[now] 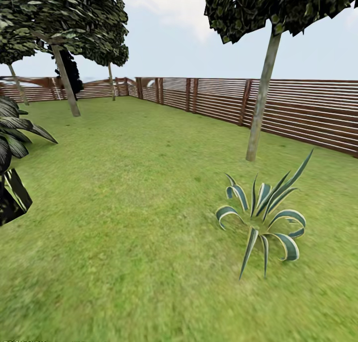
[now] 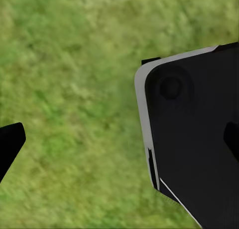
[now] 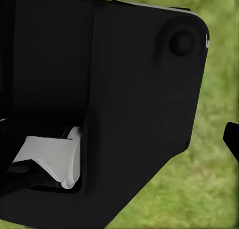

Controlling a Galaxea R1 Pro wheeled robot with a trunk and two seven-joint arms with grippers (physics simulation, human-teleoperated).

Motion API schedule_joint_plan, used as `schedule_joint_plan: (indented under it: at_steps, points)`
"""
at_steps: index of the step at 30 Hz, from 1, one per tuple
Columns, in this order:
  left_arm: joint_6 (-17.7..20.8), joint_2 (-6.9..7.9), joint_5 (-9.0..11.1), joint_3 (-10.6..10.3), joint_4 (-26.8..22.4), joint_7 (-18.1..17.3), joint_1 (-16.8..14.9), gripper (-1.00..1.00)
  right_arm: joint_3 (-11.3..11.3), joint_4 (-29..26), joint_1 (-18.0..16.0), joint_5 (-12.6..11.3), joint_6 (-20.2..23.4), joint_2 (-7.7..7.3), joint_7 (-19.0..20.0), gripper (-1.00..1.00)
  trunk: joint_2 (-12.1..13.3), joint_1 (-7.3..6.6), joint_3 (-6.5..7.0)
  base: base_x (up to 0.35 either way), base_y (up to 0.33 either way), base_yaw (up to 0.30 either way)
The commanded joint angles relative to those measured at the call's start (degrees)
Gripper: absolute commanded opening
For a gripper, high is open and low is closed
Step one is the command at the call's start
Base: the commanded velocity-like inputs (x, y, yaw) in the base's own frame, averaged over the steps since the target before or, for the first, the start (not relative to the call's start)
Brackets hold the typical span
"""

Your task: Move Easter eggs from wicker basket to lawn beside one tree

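While the robot's head camera looks across the lawn (image 1: pixel 124 193) of the fenced garden, neither the wicker basket nor any Easter egg appears among the grass. A pale-trunked tree (image 1: pixel 261 103) stands near the slatted wooden fence (image 1: pixel 308 113) on the right, a second thick-trunked tree (image 1: pixel 66 81) rises farther off on the left, and a spiky striped plant (image 1: pixel 263 217) sits in the grass just short of the nearer trunk. Both wrist cameras look down past dark robot housing (image 2: pixel 194 134) onto grass; a black tip of the left gripper (image 2: pixel 10 144) and one of the right gripper (image 3: pixel 231 139) edge into their views, too little to tell whether either is spread or closed, or carrying anything. Judged from the task alone, the eggs are likely light, smooth, rounded and prone to rolling, so each is probably best pinched across its widest middle and set down gently, while the stiff open-weave basket can stay put.
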Motion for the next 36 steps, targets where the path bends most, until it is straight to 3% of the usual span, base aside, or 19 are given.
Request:
schedule_joint_plan:
  at_steps: [1,36]
  points:
    - [-0.2,0.01,0.0,-0.3,0.0,0.1,0.0,1.00,0.3,-0.1,0.0,0.0,-0.1,0.03,0.0,1.00,-0.1,0.03,-0.15,0.162,-0.062,0.133]
    - [-0.2,0.01,0.0,-0.3,0.0,0.1,0.0,1.00,0.2,0.0,0.0,-0.1,-0.1,0.19,0.0,1.00,-0.1,0.03,-2.81,0.097,-0.082,0.138]
